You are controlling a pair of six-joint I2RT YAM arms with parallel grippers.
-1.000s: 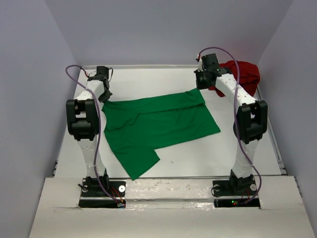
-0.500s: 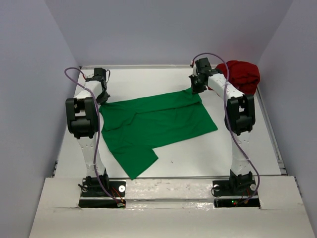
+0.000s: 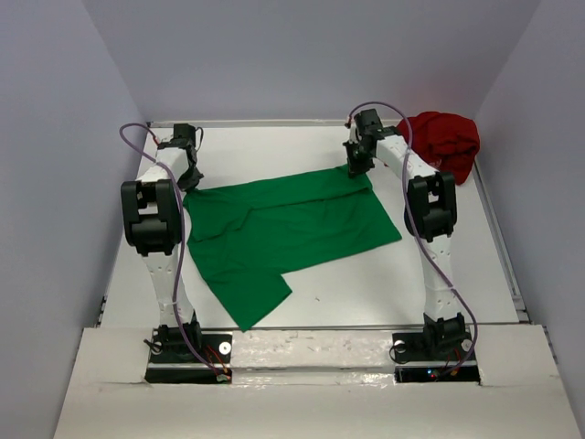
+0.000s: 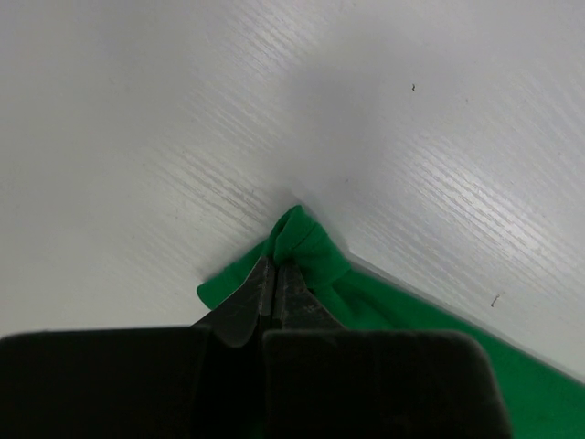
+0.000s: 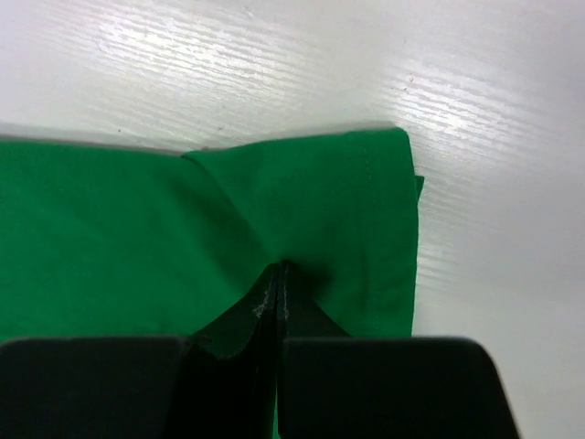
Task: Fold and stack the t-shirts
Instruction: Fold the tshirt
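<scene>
The bright green t-shirt point(image 3: 283, 229) lies spread on the white table, partly folded, one flap reaching toward the near edge. My left gripper point(image 3: 189, 179) is shut on the shirt's far left corner, which shows bunched in the left wrist view point(image 4: 306, 251). My right gripper point(image 3: 354, 167) is shut on the shirt's far right corner, which fills the right wrist view point(image 5: 311, 210). The dark red t-shirt point(image 3: 445, 142) lies crumpled at the far right corner.
The enclosure's back wall and side walls ring the table point(image 3: 366, 293). A raised rim point(image 3: 507, 265) runs along the table's right edge. Both arm bases stand at the near edge.
My right gripper has moved left and down from beside the red shirt onto the green shirt's far right corner. My left gripper has shifted slightly back onto the far left corner.
</scene>
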